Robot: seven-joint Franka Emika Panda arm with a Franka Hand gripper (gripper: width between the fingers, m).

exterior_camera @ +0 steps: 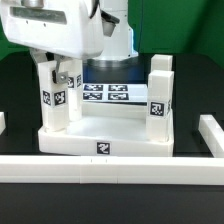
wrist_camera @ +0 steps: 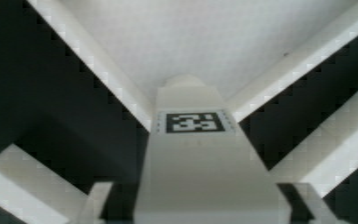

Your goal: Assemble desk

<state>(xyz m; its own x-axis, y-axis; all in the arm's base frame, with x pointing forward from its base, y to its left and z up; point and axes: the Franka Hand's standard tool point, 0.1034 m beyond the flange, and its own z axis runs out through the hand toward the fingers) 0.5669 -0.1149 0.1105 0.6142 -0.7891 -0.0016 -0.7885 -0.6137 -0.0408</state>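
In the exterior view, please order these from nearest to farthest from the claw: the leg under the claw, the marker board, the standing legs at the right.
1. Leg under the claw, on the exterior view's left, directly below the claw.
2. Marker board, flat behind the desk top, near the middle.
3. Standing legs at the exterior view's right.

Four legs [exterior_camera: 56, 100] [exterior_camera: 160, 98] are stood upright on the desk top [exterior_camera: 105, 138], two at each side in the exterior view. The marker board [exterior_camera: 108, 93] is seen behind, a rail [exterior_camera: 110, 168] in front.
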